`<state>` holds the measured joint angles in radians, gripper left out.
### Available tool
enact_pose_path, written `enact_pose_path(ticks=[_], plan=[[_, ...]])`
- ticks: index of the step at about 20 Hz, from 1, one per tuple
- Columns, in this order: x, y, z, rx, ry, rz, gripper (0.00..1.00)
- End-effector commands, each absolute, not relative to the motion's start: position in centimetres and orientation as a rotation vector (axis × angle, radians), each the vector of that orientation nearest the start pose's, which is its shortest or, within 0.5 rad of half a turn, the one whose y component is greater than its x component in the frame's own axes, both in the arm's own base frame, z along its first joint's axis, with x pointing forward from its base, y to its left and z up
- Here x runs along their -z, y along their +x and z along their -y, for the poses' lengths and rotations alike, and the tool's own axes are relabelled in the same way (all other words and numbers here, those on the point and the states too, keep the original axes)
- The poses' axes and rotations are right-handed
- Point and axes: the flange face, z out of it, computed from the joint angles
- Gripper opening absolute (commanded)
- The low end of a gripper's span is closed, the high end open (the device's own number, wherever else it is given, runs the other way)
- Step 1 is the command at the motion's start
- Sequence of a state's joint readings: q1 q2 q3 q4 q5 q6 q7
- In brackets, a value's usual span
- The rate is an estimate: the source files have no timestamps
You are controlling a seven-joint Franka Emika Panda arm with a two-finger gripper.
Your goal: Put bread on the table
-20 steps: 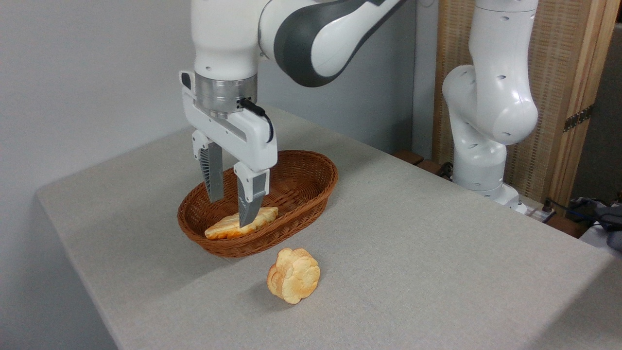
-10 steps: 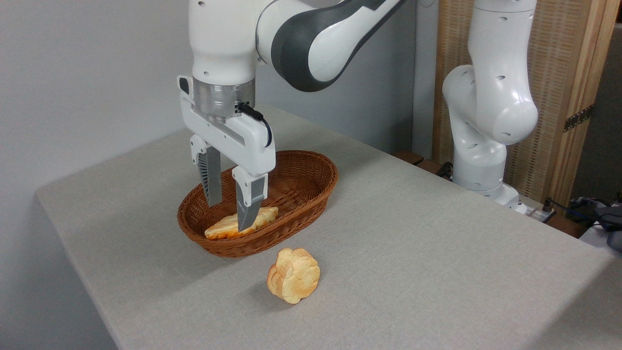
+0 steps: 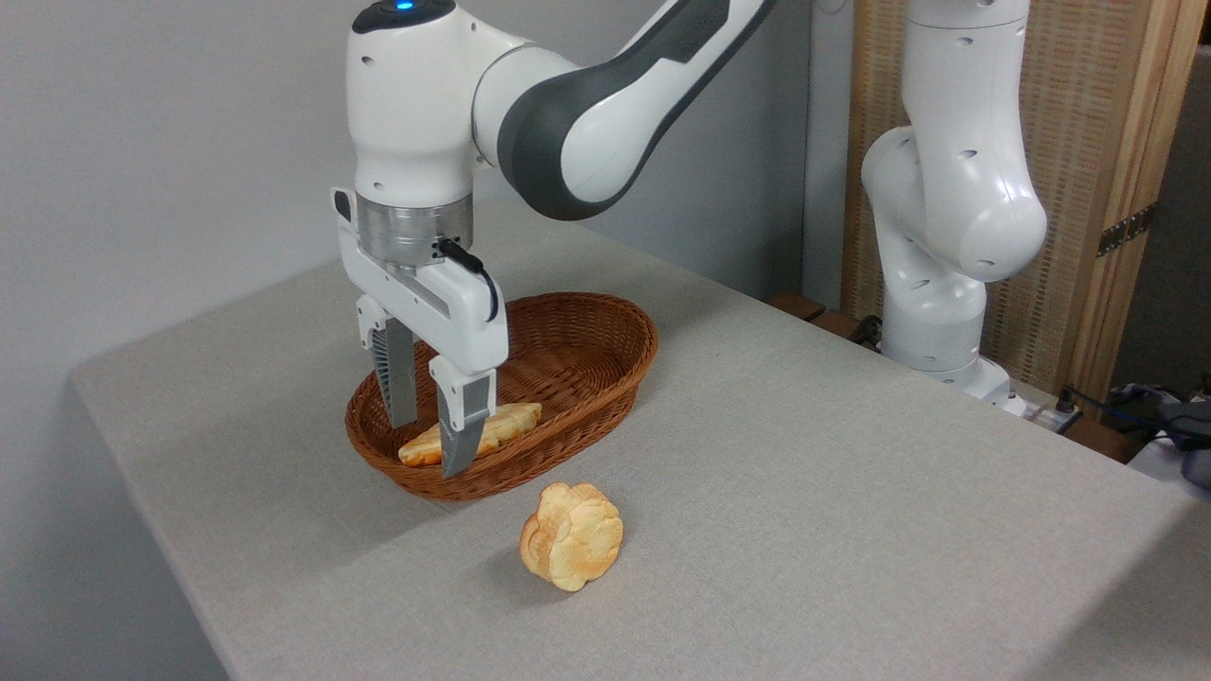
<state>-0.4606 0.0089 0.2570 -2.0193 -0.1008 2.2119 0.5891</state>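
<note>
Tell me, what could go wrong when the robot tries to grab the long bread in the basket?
The open gripper reaches near the left end of the bread, so the loaf might tip or slip when lifted. One finger looks close to the front wall of the basket and could bump it. The bun sits just in front and might get knocked.

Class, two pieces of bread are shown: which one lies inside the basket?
The long braided loaf lies in the basket; the round bun stands on the table.
</note>
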Motion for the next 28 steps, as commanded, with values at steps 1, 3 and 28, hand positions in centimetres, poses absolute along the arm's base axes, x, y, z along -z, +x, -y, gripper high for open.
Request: enact_pose_path(ticks=[1, 3, 28], plan=[[-46.6, 56.4, 13.0, 0.383, -2.949, -1.156, 0.65], [-46.5, 56.4, 13.4, 0.382, -2.944, -1.167, 0.3], [-48.4, 55.7, 12.9, 0.413, -2.923, -1.19, 1.0]])
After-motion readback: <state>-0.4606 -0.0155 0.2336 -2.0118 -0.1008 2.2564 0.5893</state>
